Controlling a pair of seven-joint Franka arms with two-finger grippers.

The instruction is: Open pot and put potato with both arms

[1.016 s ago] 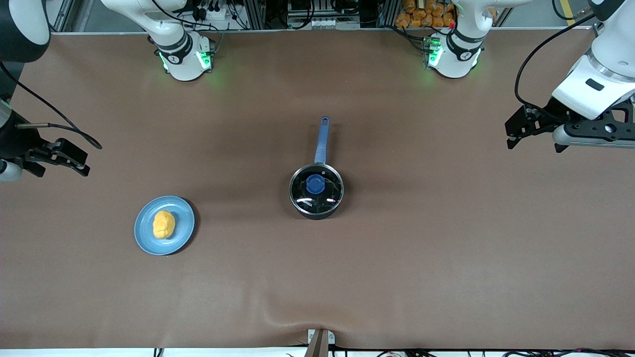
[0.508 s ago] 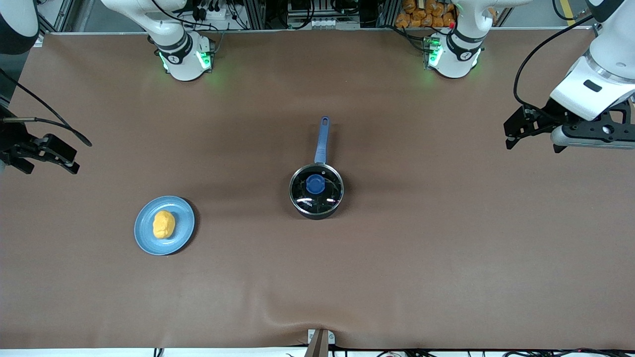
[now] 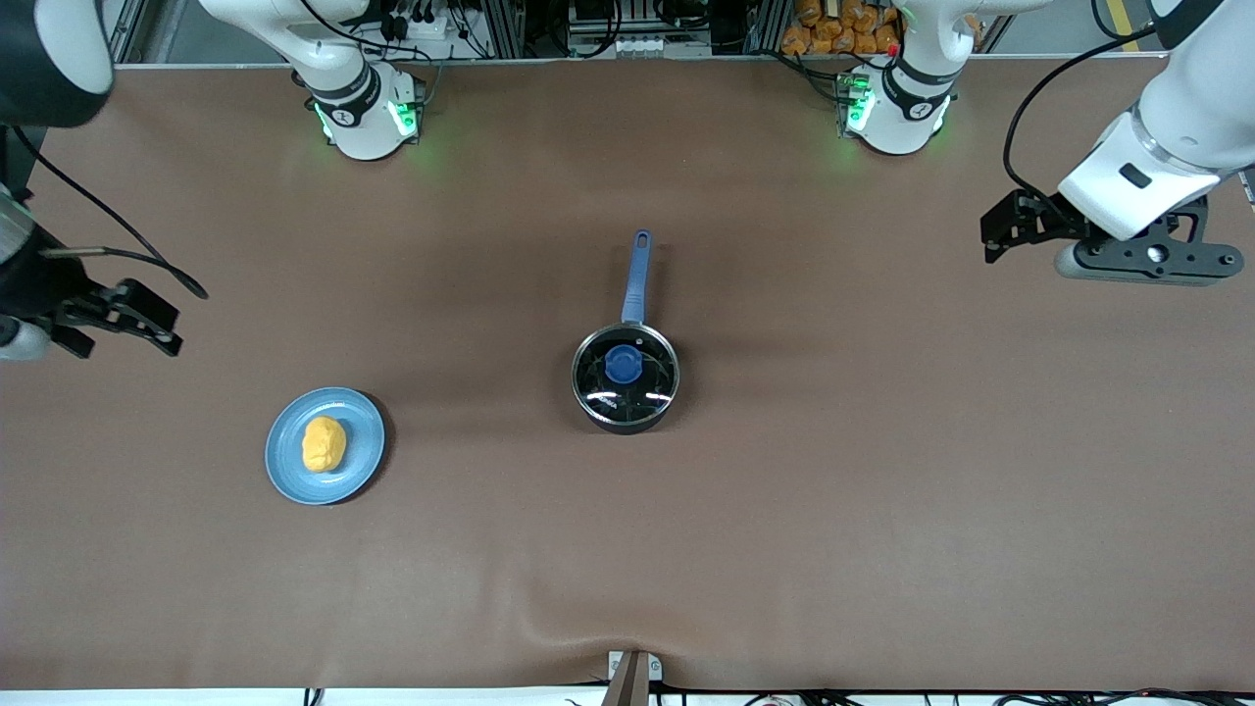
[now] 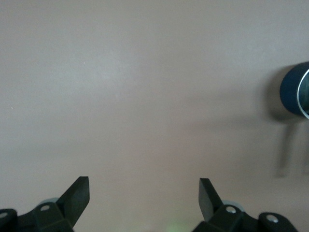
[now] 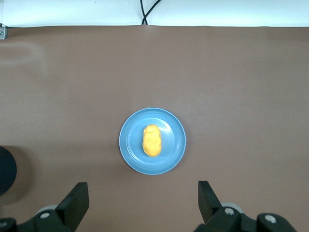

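A big brown tabletop point(image 3: 882, 510) holds just a few things. The pot point(image 3: 626, 378) sits close to the middle, black and round, with its clear lid point(image 3: 627, 378) on top and a blue knob point(image 3: 624, 364) in the middle of the lid. Its long blue handle point(image 3: 638, 276) points to 12 o'clock, toward the robots' bases. The potato point(image 3: 323, 444) is small, yellow-orange and lumpy. It lies in the middle of a flat blue plate point(image 3: 353, 476). The plate is at about 8 o'clock from the pot, well apart from it, toward the right arm's end of the tabletop and a little nearer to the front camera. The right hand point(image 3: 157, 319) hangs in the air over the bare tabletop at about 10 o'clock from the plate, at the right arm's end. Its two fingers point(image 5: 75, 200) are wide apart and hold nothing. From its own wrist camera you can see the potato point(image 5: 152, 140) on the plate point(image 5: 130, 152) under it. The left hand point(image 3: 992, 235) hangs over the bare tabletop at the left arm's end, at about 2 o'clock from the pot and well apart from it. Its fingers point(image 4: 77, 193) are wide apart too, with nothing between them. Its wrist camera shows mostly brown tabletop point(image 4: 145, 87) and just an edge of the pot point(image 4: 292, 89).
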